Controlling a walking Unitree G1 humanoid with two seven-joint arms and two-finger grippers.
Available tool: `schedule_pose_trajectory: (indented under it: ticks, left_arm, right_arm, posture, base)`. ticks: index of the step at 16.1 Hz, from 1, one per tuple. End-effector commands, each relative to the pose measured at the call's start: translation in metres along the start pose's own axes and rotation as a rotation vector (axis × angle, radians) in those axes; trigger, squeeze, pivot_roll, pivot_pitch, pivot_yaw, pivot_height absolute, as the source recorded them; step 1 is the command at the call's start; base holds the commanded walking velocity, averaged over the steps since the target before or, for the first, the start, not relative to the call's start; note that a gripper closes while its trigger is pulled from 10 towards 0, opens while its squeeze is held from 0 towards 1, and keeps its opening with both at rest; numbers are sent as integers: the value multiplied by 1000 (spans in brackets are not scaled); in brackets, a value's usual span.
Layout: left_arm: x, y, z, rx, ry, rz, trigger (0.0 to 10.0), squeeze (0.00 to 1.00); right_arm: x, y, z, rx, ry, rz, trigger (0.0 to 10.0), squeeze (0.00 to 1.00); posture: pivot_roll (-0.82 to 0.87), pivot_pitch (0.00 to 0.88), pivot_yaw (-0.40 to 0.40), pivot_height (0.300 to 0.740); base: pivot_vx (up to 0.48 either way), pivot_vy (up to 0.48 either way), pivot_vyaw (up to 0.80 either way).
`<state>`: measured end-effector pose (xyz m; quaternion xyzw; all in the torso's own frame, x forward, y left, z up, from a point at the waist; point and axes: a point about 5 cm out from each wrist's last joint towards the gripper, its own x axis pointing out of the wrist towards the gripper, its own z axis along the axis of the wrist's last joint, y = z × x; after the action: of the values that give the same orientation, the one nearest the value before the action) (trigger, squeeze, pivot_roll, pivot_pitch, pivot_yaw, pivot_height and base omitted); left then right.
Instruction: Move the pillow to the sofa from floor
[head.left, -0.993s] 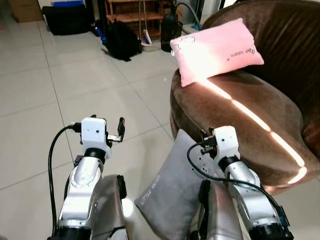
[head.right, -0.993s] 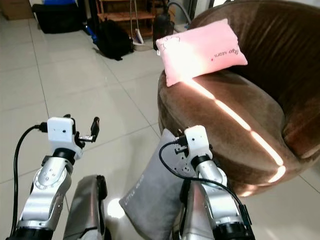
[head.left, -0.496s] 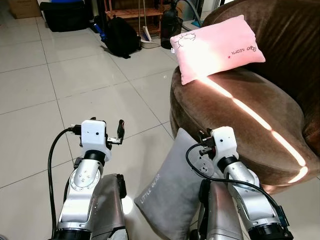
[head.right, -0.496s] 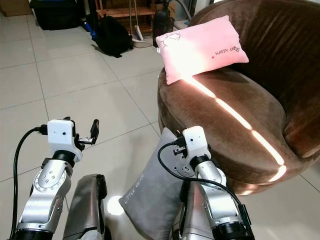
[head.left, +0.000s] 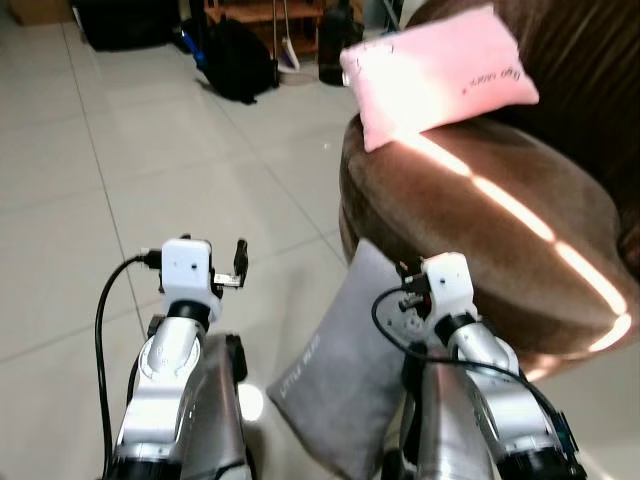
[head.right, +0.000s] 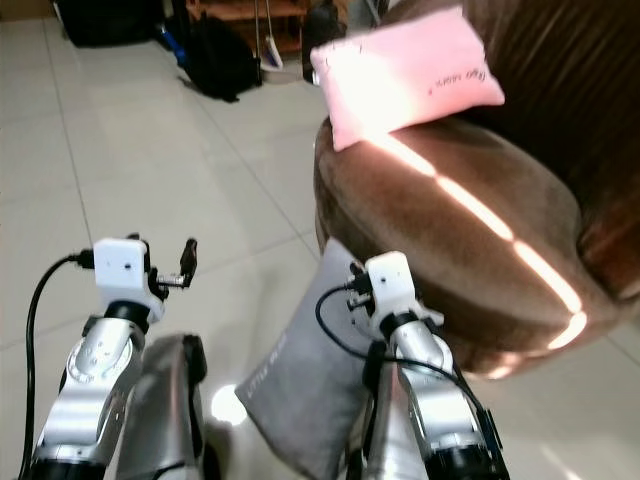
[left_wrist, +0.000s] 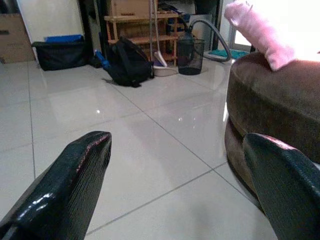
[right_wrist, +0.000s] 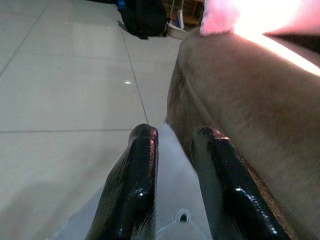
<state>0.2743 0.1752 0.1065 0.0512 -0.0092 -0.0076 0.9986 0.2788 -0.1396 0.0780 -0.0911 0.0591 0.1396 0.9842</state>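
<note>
A grey pillow (head.left: 335, 375) stands on the tiled floor, leaning against the front of the brown sofa (head.left: 470, 215). My right gripper (right_wrist: 175, 132) is at the pillow's upper edge, right beside the sofa. Its two black fingers (right_wrist: 137, 175) sit close together astride the pale fabric and zip pull, but it is not yet shut on the pillow. Its wrist (head.left: 442, 283) hides them in the eye views. My left gripper (left_wrist: 176, 140) hangs open over bare tiles to the left of the pillow, with its fingertips (head.left: 240, 258) apart from the pillow.
A pink pillow (head.left: 435, 65) lies on the sofa's back edge, lit by a sun stripe across the seat. A black backpack (head.left: 238, 62), a wooden shelf and a dark bin (left_wrist: 189, 50) stand at the far wall. Open tiled floor (head.left: 120, 170) stretches left.
The head view has shifted and blurred, with the sofa and pink pillow higher in frame. Both arms keep about the same pose, and the grey pillow still rests on the floor.
</note>
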Motion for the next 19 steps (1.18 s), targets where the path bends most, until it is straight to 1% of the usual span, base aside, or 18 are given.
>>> schedule_pose_trajectory:
  ticks: [1, 4, 6, 7, 8, 9, 10, 11, 12, 13, 14, 15, 16, 18, 19]
  left_arm:
    - [0, -2, 0, 9, 7, -4, 10000, 0]
    - [-1, -2, 0, 10, 7, -4, 10000, 0]
    - [1, -4, 0, 17, 7, -19, 10000, 0]
    - [3, -2, 1, 21, 6, -21, 10000, 0]
    - [5, -1, 2, 23, 4, -23, 10000, 0]
    - [5, -1, 3, 24, 3, -24, 10000, 0]
    - [6, 0, 5, 31, -1, -29, 10000, 0]
    - [7, 2, 7, 34, -5, -31, 10000, 0]
    - [7, 3, 9, 37, -10, -35, 10000, 0]
    - [5, 5, 16, 38, -25, -59, 10000, 0]
    - [1, 8, 23, 44, -38, -84, 10000, 0]
    - [-4, 14, 30, 60, -45, -112, 10000, 0]
    - [-8, 18, 38, 68, -51, -141, 10000, 0]
    - [-12, 24, 46, 82, -52, -193, 10000, 0]
    - [-12, 25, 47, 86, -50, -202, 10000, 0]
  right_arm:
    - [-1, -2, 1, -8, 1, -3, 10000, 0]
    - [-2, -2, 2, 1, -6, -7, 10000, 0]
    - [0, 0, 4, 18, -16, 1, 10000, 0]
    - [3, 1, 5, 12, -17, 5, 10000, 0]
    - [11, 2, 5, 19, 5, 9, 10000, 0]
    - [15, 2, 6, 29, 15, 13, 10000, 0]
    - [26, 3, 7, 37, 33, 23, 10000, 0]
    - [35, 4, 8, 49, 41, 32, 10000, 1000]
    - [41, 3, 9, 60, 47, 30, 10000, 1000]
    - [53, 0, 9, 89, 69, 19, 10000, 1000]
    - [60, -2, 9, 114, 82, 6, 10000, 1000]
    - [67, -8, 9, 126, 99, -31, 10000, 1000]
    - [73, -16, 12, 120, 106, -72, 10000, 1000]
    - [77, -34, 16, 131, 121, -175, 10000, 1000]
    - [77, -39, 17, 125, 127, -200, 10000, 1000]
  posture:
    - [-13, 41, -38, 369]
    - [-11, 47, -41, 369]
    - [-10, 63, -39, 369]
    - [-12, 72, -34, 369]
    - [-14, 82, -34, 369]
    - [-14, 90, -33, 369]
    - [-8, 108, -37, 369]
    - [1, 121, -39, 369]
    - [15, 134, -42, 369]
    - [49, 158, -44, 369]
    - [70, 174, -41, 369]
    - [124, 210, -27, 369]
    - [147, 226, -15, 369]
    - [190, 252, 11, 369]
    - [190, 252, 11, 369]
  base:
    - [0, 0, 0]
    - [0, 0, 0]
    - [0, 0, 0]
    - [0, 0, 0]
    - [0, 0, 0]
    - [0, 0, 0]
    - [0, 0, 0]
    - [0, 0, 0]
    - [0, 0, 0]
    - [0, 0, 0]
    - [0, 0, 0]
    - [0, 0, 0]
    - [0, 0, 0]
    - [0, 0, 0]
    - [0, 0, 0]
